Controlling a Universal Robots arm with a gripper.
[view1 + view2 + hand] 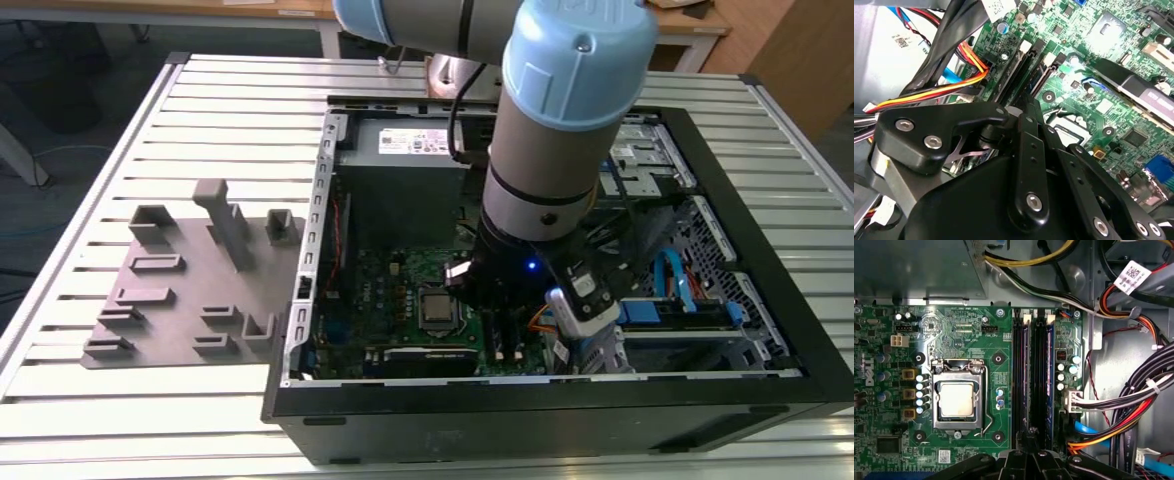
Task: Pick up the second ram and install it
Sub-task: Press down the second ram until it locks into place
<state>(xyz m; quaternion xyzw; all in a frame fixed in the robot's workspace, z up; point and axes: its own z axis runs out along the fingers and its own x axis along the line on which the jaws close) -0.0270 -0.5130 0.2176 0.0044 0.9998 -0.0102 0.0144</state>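
Note:
My gripper [497, 325] reaches down into the open computer case [694, 400], over the black memory slots [501, 340] beside the processor socket [437, 308]. In the first wrist view, the second ram [1027, 370] stands edge-on in a slot as a thin blue-green strip. The gripper [1031, 434] sits at that slot's near end with its fingers drawn together. Another stick [1051, 370] stands two slots over. The second wrist view has the gripper [1024, 102] tip right above the slots [1019, 67]. I cannot tell whether the tip touches the ram.
Bundled black, yellow and orange cables [1134, 405] run close beside the slots. The power supply [400, 150] fills the case's far left corner in the exterior view. Drive bays with blue cables [674, 280] lie at the exterior view's right. A grey fixture with upright posts [200, 270] stands on the slatted table outside the case.

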